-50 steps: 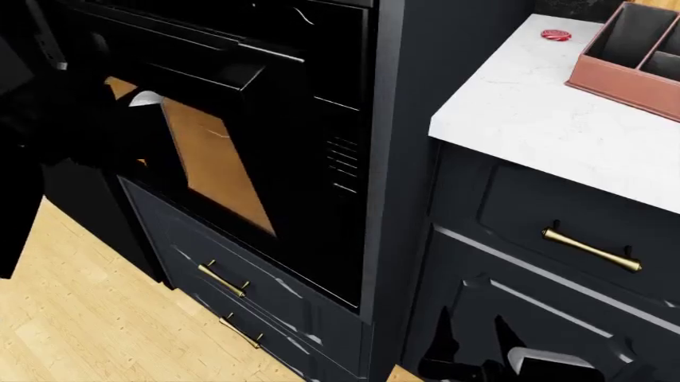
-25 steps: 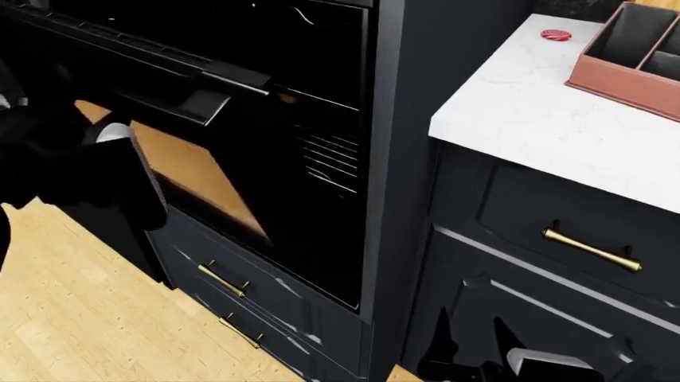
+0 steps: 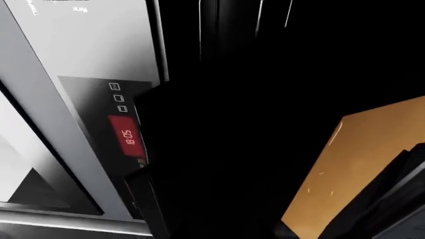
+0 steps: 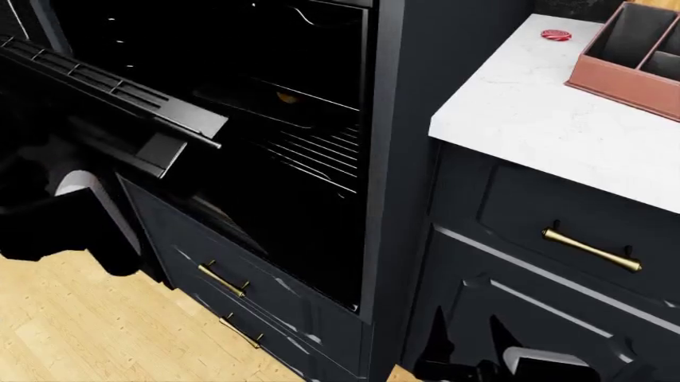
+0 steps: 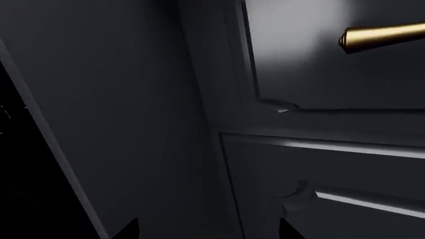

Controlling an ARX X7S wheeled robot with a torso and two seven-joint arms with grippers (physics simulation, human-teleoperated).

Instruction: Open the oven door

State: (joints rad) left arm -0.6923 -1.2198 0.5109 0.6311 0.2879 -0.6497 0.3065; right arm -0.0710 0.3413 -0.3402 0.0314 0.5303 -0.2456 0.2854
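Head view: the oven door sits at 10 o'clock, swung well down from its frame, its inner top edge with vent slots facing up. The cavity stands open behind it, wire racks visible inside. My left arm is a black mass at 9 o'clock, just under the door's outer face; my left tool is hidden in that dark, so I cannot tell whether it is wide, narrow or holding the handle.

Left wrist view: amber glass of the door close up, and a panel with a red clock display beside it. No fingers distinguishable.

My right tool hangs low at 5 o'clock, before the navy cabinet door. Its finger tips show dark in the right wrist view, set apart, nothing between them: wide.

White desk at 2 o'clock carries a pink tray and a red cap. Drawers with brass handles lie below the oven.
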